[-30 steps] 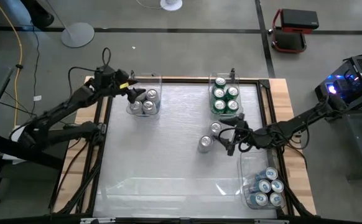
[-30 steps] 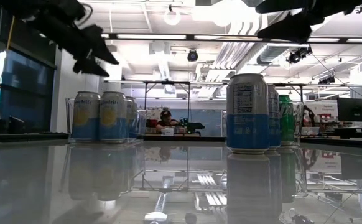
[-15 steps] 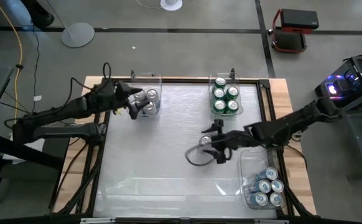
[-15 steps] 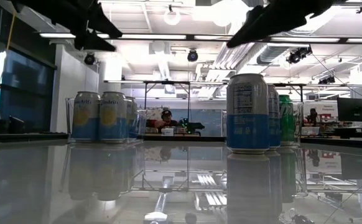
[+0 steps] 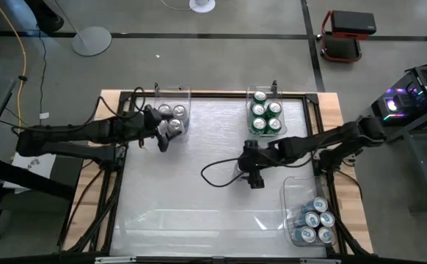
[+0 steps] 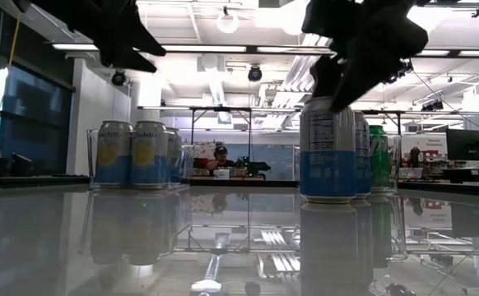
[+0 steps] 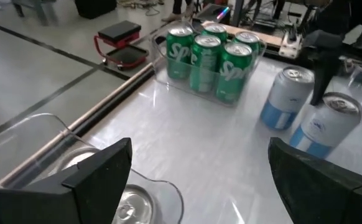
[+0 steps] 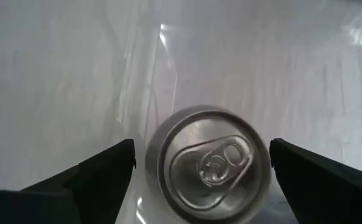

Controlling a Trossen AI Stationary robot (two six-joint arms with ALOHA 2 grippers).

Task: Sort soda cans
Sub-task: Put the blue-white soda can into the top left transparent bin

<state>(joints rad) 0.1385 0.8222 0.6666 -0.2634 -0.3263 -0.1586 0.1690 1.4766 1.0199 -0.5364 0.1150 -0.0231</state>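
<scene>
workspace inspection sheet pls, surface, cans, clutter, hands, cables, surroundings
surface: glossy white table top, wooden edges.
job's things: green soda cans in the far clear plastic bin; silver-topped cans in the left bin; blue cans in the near right bin; two loose pale blue cans mid-table.
clutter: nothing seen.
hands: left hand open beside the left bin; right hand open above a loose can, not touching it.
cables: black cable looping from the right arm above the table; yellow cable on the floor.
surroundings: red and black cart, round grey stand base.

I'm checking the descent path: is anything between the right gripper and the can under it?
Nothing: in the right wrist view the can shows unobstructed between the open right gripper fingers.
</scene>
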